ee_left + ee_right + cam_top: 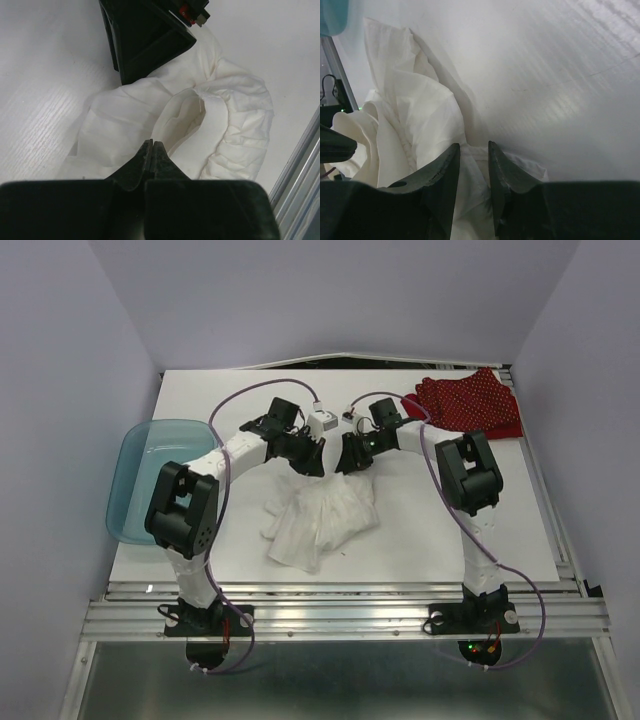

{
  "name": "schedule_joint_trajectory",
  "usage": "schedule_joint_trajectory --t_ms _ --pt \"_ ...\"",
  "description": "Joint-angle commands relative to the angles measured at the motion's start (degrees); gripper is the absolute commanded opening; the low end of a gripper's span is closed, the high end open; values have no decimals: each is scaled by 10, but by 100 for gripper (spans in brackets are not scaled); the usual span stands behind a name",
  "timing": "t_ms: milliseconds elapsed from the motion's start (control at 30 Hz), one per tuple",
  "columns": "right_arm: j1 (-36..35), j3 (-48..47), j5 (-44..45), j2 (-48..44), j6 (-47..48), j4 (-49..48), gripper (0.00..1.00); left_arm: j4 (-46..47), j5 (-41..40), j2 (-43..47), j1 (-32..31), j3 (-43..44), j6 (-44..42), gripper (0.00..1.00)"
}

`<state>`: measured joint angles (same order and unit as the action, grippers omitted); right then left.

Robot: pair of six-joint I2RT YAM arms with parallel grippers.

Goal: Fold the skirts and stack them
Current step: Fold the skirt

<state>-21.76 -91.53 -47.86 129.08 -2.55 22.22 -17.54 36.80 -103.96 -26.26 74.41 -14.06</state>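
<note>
Top external: left gripper [311, 464] shut but empty above white skirt, right gripper [351, 464] part open at it, frame centre. Spreading step; next likely needed edge pulled taut.

The near skirt [320, 522] is lying mid-counter [490, 540]; the far skirt [466, 405] is lying back right; the tub [148, 478] is overhanging the left edge.

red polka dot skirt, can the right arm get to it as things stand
Probably not yet: the right gripper is busy at the white skirt. Otherwise the way looks free; the red skirt lies far right, on that arm's side, uncovered.
</note>
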Motion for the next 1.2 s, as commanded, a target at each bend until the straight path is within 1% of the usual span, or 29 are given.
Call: schedule_joint_trajectory --t_ms 0,33,67,133,167,233,267,400,467,500,600,733,800,933,967,1033,1067,1167 --pt "-14 26 14 -10 18 13 35 -25 26 53 0 21 -17 0" --pt "-14 26 14 -8 18 13 35 -36 22 53 0 22 -17 2" --pt "-14 26 16 -8 19 13 35 -43 14 56 1 19 -17 11" --pt "-14 28 18 -9 18 12 35 -48 11 67 6 6 -13 30" --pt "-14 28 20 -12 18 14 35 -47 6 81 13 -10 -10 43" --pt "-14 32 22 -16 19 13 35 -66 6 96 19 -19 -14 50" --pt "-14 32 22 -17 35 14 35 -75 7 99 24 -29 -18 50" --pt "-14 30 22 -18 40 20 35 -101 5 124 28 -67 -28 56" --pt "-14 29 22 -18 40 21 35 -105 -14 125 28 -78 -30 57" --pt "-20 29 22 -18 40 22 35 -106 -22 123 28 -87 -27 59" --pt "-20 28 25 -18 44 23 35 -105 -28 123 28 -102 -24 60" --pt "-25 30 26 -17 46 25 35 -97 -4 113 27 -112 -17 60" --pt "-25 31 23 -18 47 25 35 -87 7 104 27 -114 -11 55" --pt "-30 35 22 -18 50 26 35 -72 37 83 27 -105 1 37" --pt "-30 35 23 -18 51 25 35 -68 52 76 27 -103 4 27" --pt "-30 37 21 -19 55 26 34 -63 61 70 27 -91 6 12" --pt "-35 41 18 -19 60 25 33 -61 64 71 27 -83 8 0" --pt "-41 49 14 -22 69 25 33 -43 60 93 27 -72 18 0"
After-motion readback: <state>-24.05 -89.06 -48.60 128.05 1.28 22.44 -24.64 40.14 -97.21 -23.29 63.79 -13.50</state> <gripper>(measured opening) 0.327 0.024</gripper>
